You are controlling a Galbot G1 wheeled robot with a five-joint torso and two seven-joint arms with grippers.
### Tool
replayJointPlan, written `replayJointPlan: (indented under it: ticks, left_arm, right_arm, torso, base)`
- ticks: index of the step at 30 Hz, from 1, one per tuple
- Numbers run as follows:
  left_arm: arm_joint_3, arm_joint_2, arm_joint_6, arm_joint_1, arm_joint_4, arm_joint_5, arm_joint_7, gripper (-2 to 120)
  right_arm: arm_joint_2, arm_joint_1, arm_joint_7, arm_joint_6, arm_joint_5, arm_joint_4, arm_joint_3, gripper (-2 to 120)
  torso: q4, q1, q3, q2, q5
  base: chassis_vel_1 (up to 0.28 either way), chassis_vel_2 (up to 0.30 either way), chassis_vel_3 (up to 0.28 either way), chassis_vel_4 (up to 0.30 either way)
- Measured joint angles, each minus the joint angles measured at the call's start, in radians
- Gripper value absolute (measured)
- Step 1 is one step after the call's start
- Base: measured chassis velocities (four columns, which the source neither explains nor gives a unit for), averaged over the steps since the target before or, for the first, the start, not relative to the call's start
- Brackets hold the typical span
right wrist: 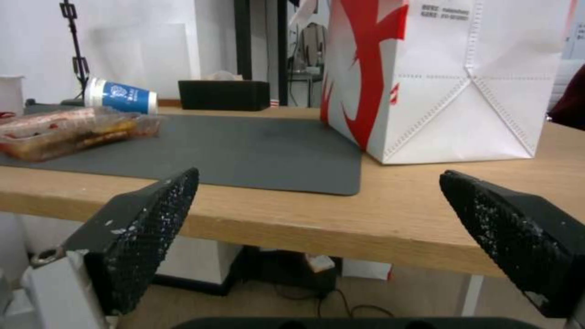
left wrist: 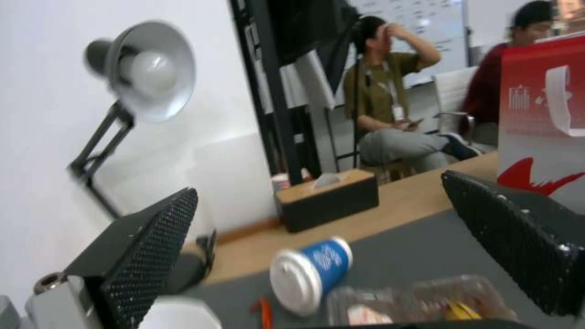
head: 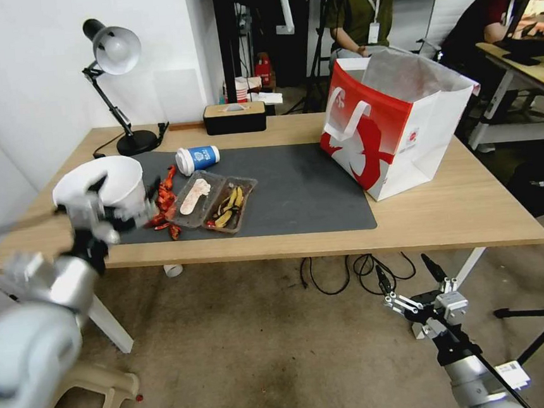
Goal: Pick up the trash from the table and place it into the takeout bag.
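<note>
Here our left gripper (head: 104, 212) hovers wide open and empty beside the white bowl (head: 108, 180) at the mat's left end, the coffee cup (head: 197, 159) just beyond; a careless sweep might knock the bowl over. Our right gripper (head: 411, 274), spread and empty, waits in front of the table (head: 413, 217), near the takeout bag (head: 399, 129).

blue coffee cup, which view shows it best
The head view: the blue-sleeved coffee cup lies on its side on the dark mat, whole and unobstructed. The left wrist view shows it close but blurred; the right wrist view shows it far off behind the clear tray.
</note>
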Motion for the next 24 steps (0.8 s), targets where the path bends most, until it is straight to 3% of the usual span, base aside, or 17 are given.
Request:
replayJointPlan:
  ticks: [1,2,4,5,8,9,10,13,14,16,18,19,22,23,24]
  left_arm:
    - [0.051,0.037,0.0,-0.074,0.039,-0.019,0.013,100]
    - [0.051,0.037,0.0,-0.074,0.039,-0.019,0.013,100]
    - [0.213,0.102,0.011,-0.271,0.136,-0.055,0.034,100]
    - [0.213,0.102,0.011,-0.271,0.136,-0.055,0.034,100]
    - [0.5,0.126,0.045,-0.586,0.281,-0.072,0.066,100]
    - [0.593,0.117,0.071,-0.694,0.336,-0.069,0.08,100]
    - [0.593,0.117,0.071,-0.694,0.336,-0.069,0.08,100]
    - [0.807,0.044,0.141,-0.946,0.478,-0.011,0.125,100]
    - [0.807,0.044,0.141,-0.946,0.478,-0.011,0.125,100]
    - [0.895,-0.005,0.166,-1.057,0.549,0.036,0.169,100]
    - [1.003,-0.077,0.216,-1.168,0.659,0.095,0.229,100]
    - [1.003,-0.077,0.216,-1.168,0.659,0.095,0.229,100]
    - [1.118,-0.166,0.283,-1.271,0.818,0.172,0.299,100]
    - [1.118,-0.166,0.283,-1.271,0.818,0.172,0.299,100]
    - [1.148,-0.196,0.305,-1.299,0.865,0.199,0.316,100]
  right_arm:
    - [0.004,0.002,0.003,-0.007,-0.007,0.004,-0.002,100]
    - [0.004,0.002,0.003,-0.007,-0.007,0.004,-0.002,100]
    - [0.014,0.006,0.01,-0.026,-0.023,0.015,-0.006,100]
    - [0.014,0.006,0.01,-0.026,-0.023,0.015,-0.006,100]
    - [0.028,0.009,0.018,-0.047,-0.042,0.028,-0.007,100]
    - [0.033,0.009,0.02,-0.054,-0.049,0.033,-0.006,100]
    - [0.033,0.009,0.02,-0.054,-0.049,0.033,-0.006,100]
    - [0.045,0.003,0.022,-0.065,-0.059,0.04,0.007,100]
    - [0.045,0.003,0.022,-0.065,-0.059,0.04,0.007,100]
    - [0.05,-0.001,0.024,-0.066,-0.061,0.04,0.015,100]
    - [0.057,-0.009,0.027,-0.068,-0.063,0.041,0.027,100]
    - [0.057,-0.009,0.027,-0.068,-0.063,0.041,0.027,100]
    - [0.067,-0.015,0.028,-0.068,-0.068,0.041,0.035,100]
    - [0.067,-0.015,0.028,-0.068,-0.068,0.041,0.035,100]
    - [0.07,-0.016,0.028,-0.068,-0.071,0.04,0.037,100]
  torso:
    - [-0.0002,0.0,0.0,0.0,0.0001]
    - [-0.0002,0.0,0.0,0.0,0.0001]
    - [-0.0004,0.0,0.0,0.0,0.0009]
    - [-0.0004,0.0,0.0,0.0,0.0009]
    - [-0.0006,0.0,0.0,0.0,-0.0004]
    - [-0.0006,0.0,0.0,0.0,0.0015]
    - [-0.0006,0.0,0.0,0.0,0.0015]
    - [-0.0002,0.0,0.0,0.0,-0.0008]
    - [-0.0002,0.0,0.0,0.0,-0.0008]
    - [-0.0011,0.0,0.0,0.0,0.0017]
    - [-0.0011,0.0,0.0,0.0,0.0008]
    - [-0.0011,0.0,0.0,0.0,0.0008]
    - [-0.0001,0.0,0.0,0.0,0.0003]
    - [-0.0001,0.0,0.0,0.0,0.0003]
    - [0.0001,0.0,0.0,0.0,0.0004]
  base:
    - [0.0,0.0,0.0,0.0]
    - [0.0,0.0,0.0,0.0]
    - [0.0,0.0,0.0,0.0]
    - [0.0,0.0,0.0,0.0]
    - [0.0,0.0,0.0,0.0]
    - [0.0,0.0,0.0,0.0]
    - [0.0,0.0,0.0,0.0]
    - [0.0,0.0,0.0,0.0]
    - [0.0,0.0,0.0,0.0]
    - [0.0,0.0,0.0,0.0]
    - [0.0,0.0,0.0,0.0]
    - [0.0,0.0,0.0,0.0]
    - [0.0,0.0,0.0,0.0]
    - [0.0,0.0,0.0,0.0]
    - [0.0,0.0,0.0,0.0]
